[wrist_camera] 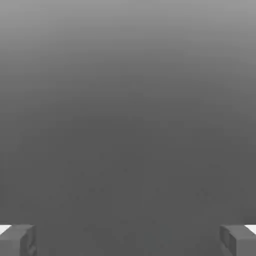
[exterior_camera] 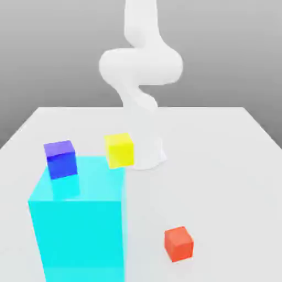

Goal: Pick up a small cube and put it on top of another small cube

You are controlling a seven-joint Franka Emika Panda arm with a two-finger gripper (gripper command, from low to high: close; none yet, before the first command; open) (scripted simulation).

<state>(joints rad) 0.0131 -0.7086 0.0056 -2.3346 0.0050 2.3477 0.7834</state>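
While our gripper (wrist_camera: pixel 128 240) has its fingers (wrist_camera: pixel 17 240) spread wide with nothing between them, the red cube (exterior_camera: pixel 178 243) lies on the table (exterior_camera: pixel 231 165), just beside the cyan block (exterior_camera: pixel 77 231), well apart from the blue cube (exterior_camera: pixel 60 158) and yellow cube (exterior_camera: pixel 119 149).

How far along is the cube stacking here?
Nothing looks done: the red-orange cube sits alone on the table, with no cube stacked on another. Nothing is in hand: the hand is open and empty. Grasping it and placing it on another small cube remains.
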